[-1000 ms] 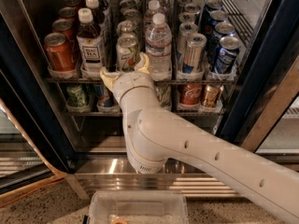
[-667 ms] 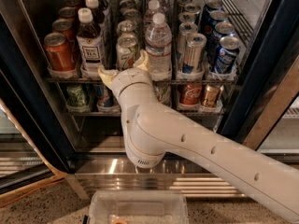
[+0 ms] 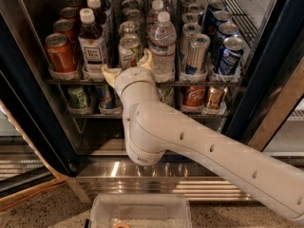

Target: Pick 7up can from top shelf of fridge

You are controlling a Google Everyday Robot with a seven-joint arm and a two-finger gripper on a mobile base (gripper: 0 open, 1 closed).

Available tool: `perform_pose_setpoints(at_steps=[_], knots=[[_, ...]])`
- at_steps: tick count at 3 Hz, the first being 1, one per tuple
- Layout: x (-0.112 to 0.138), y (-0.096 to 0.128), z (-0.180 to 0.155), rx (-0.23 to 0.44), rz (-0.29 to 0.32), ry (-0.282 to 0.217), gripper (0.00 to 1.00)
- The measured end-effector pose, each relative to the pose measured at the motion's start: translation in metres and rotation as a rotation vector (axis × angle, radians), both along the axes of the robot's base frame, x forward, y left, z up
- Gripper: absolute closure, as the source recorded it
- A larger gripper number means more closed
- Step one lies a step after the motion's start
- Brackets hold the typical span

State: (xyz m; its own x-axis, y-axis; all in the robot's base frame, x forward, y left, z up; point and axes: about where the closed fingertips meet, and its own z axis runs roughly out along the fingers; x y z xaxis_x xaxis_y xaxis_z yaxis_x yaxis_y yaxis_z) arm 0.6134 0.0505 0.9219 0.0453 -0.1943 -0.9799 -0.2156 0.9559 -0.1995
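Note:
The 7up can (image 3: 129,49), silvery with green lettering, stands at the front of the top shelf (image 3: 209,83) in the fridge (image 3: 33,113), between a tea bottle (image 3: 92,44) and a water bottle (image 3: 162,44). My gripper (image 3: 127,64) is at the shelf's front edge, right at the can's lower part. It is open, with one yellowish fingertip (image 3: 109,73) left of the can and the other fingertip (image 3: 146,57) to its right. My wrist hides the can's base.
An orange-red can (image 3: 60,52) stands at the shelf's left, and slim silver cans (image 3: 195,53) and blue cans (image 3: 229,55) at its right. The lower rack (image 3: 156,114) holds more cans. A clear plastic bin (image 3: 142,213) lies on the floor in front.
My gripper has moved slightly further in, so its fingers now reach up along both sides of the 7up can. The front water bottle has shifted slightly to the right; the other cans and bottles have not moved.

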Motion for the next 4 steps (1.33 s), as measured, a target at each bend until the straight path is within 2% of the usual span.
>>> perform_pose_setpoints(at_steps=[2, 4], knots=[[0.015, -0.014, -0.003, 0.005, -0.057, 0.002, 0.26], [0.040, 0.002, 0.001, 0.008, -0.037, -0.004, 0.25]])
